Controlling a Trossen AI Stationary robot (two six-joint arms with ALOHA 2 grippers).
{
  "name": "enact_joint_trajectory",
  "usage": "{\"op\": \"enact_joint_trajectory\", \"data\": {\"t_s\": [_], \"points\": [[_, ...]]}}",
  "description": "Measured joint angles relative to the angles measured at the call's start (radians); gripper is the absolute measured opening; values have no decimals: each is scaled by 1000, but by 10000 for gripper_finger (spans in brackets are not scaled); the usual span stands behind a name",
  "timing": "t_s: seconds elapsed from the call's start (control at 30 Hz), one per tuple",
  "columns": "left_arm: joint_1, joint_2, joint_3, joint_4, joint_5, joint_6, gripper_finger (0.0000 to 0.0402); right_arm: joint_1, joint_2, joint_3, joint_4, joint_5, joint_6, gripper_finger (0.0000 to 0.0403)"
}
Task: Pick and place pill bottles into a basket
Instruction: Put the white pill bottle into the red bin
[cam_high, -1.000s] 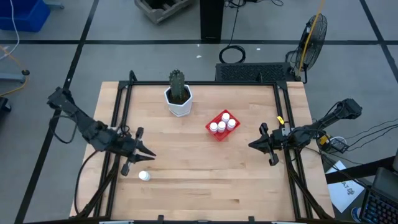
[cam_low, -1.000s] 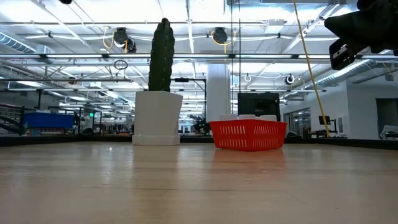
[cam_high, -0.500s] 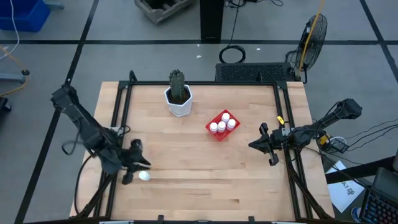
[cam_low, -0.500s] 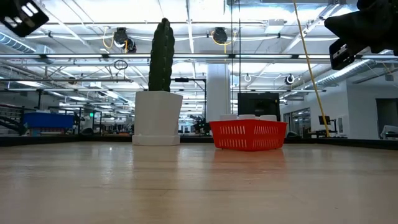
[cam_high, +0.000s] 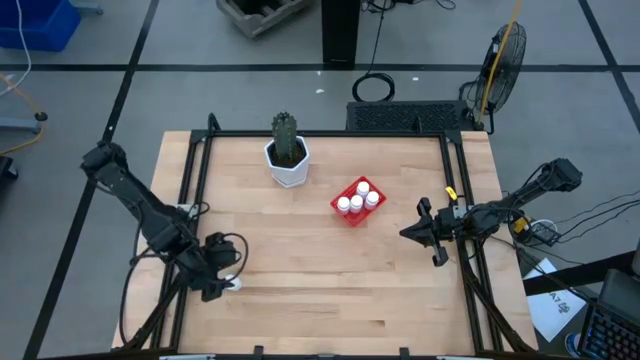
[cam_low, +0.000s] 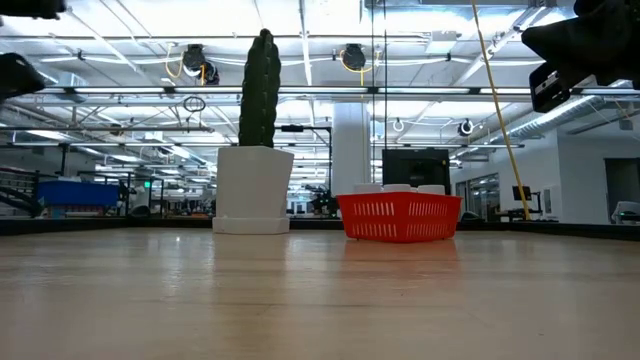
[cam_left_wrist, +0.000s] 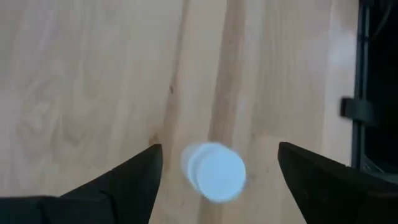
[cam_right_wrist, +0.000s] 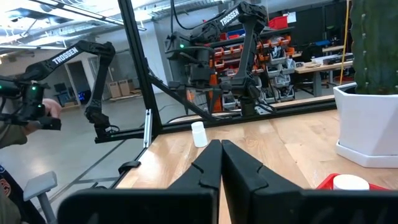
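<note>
Down in the lower left of the high view, the left gripper (cam_high: 222, 284) hangs over a lone pill bottle (cam_left_wrist: 213, 172), fingers (cam_left_wrist: 134, 180) spread wide either side of its cap, not touching. Four more bottles (cam_high: 357, 203) stand in the red basket (cam_high: 341, 213) at centre-right. Right gripper (cam_high: 407, 234) waits at the right edge, fingers pressed together, empty

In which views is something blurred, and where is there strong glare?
Left wrist view: the bottle between the open left tool fingers is smeared, with a doubled outline. Low view: bright ceiling lights glare behind the cactus. High view: sharp, evenly lit.
</note>
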Motion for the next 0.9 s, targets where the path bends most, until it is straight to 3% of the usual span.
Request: {"op": "enact_joint_trajectory", "data": {"t_s": [0.27,0.6,0.9], "points": [[-66,41,0,-31,-30,-102,313,0,0,0,0,0,0,4],[-82,219,0,-9,36,-127,309,0,0,0,0,0,0,4],[-82,189,0,-6,29,-120,263,0,0,0,0,0,0,4]]}}
